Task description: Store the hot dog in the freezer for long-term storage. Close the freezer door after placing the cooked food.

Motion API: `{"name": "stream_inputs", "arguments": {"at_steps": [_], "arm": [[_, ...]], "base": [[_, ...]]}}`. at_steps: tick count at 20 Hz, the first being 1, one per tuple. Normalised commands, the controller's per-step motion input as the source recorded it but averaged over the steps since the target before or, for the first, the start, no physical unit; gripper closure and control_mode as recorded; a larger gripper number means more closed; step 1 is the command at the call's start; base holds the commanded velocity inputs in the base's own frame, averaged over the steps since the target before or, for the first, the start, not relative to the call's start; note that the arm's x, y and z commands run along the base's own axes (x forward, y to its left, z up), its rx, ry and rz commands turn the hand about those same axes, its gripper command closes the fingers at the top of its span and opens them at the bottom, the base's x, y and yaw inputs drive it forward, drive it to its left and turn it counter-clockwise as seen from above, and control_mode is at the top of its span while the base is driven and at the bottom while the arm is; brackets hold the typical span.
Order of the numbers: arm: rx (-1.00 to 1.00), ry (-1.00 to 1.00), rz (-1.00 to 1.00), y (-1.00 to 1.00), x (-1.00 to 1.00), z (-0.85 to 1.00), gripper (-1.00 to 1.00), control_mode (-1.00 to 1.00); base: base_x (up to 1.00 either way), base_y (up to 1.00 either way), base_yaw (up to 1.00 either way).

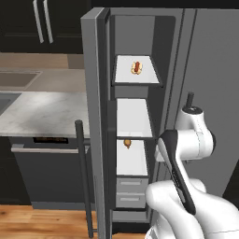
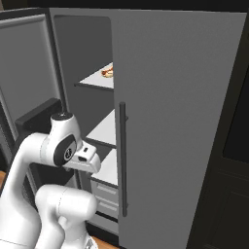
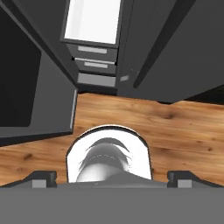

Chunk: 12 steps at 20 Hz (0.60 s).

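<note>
The hot dog [image 1: 136, 68] [image 2: 108, 72] lies on the top white shelf of the freezer [image 1: 133, 32]. The freezer door [image 1: 95, 116] [image 2: 24, 63] stands wide open, its dark bar handle [image 1: 84, 172] toward the counter and its black dispenser panel [image 2: 39, 116] facing out. My arm is folded back in front of the fridge, apart from the shelves. In the hand view my gripper [image 3: 112, 178] points down at the floor, open, its fingertips [image 3: 43, 177] wide apart with nothing between them.
A tiny orange-brown item [image 1: 127, 143] sits on a lower shelf above the pale grey drawers [image 1: 130, 191] [image 3: 94, 57]. The plain grey door [image 2: 180, 121] is shut on the right. A marble counter [image 1: 42, 112] and dark appliance [image 1: 46, 172] stand left. Wood floor [image 3: 175, 127] lies below.
</note>
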Motion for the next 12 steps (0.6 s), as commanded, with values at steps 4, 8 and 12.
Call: {"name": "stream_inputs", "arguments": {"at_steps": [4, 8, 12], "arm": [[0.0, 0.0, 0.0, 0.0, 0.0, 0.0, -1.0, -1.0], [0.0, 0.0, 0.0, 0.0, 0.0, 0.0, -1.0, -1.0], [0.0, 0.0, 0.0, 0.0, -0.03, 0.0, -1.0, 1.0]], "base": [[0.0, 0.0, 0.0], [0.0, 0.0, 0.0], [-0.07, 0.0, 0.0]]}}
